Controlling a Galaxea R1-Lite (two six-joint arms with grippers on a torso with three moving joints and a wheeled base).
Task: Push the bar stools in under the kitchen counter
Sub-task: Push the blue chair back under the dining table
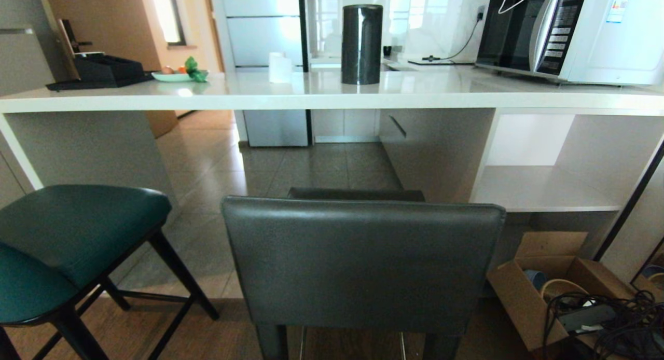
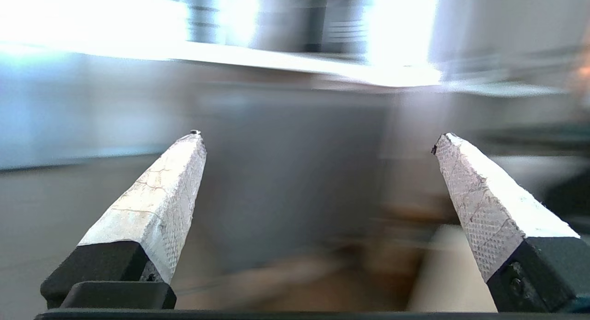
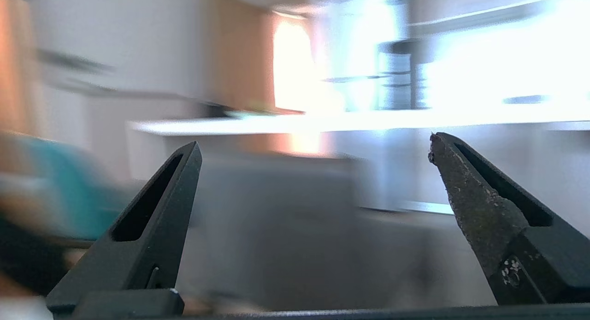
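Both grippers, left [image 2: 318, 140], right [image 3: 315, 142], wide apart, empty

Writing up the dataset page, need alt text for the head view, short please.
A dark grey leather bar stool stands in front of a long off-white kitchen counter, its backrest facing the camera, with a teal bar stool to its left. On the counter sit a black cylinder, a microwave and a plate of food; neither arm is in view.

No legible text in any view: the microwave [image 1: 570, 33] on the kitchen counter [image 1: 311, 93] carries a blue-and-white sticker [image 1: 617, 8] and a panel of labelled buttons [image 1: 557, 30], all too small to read
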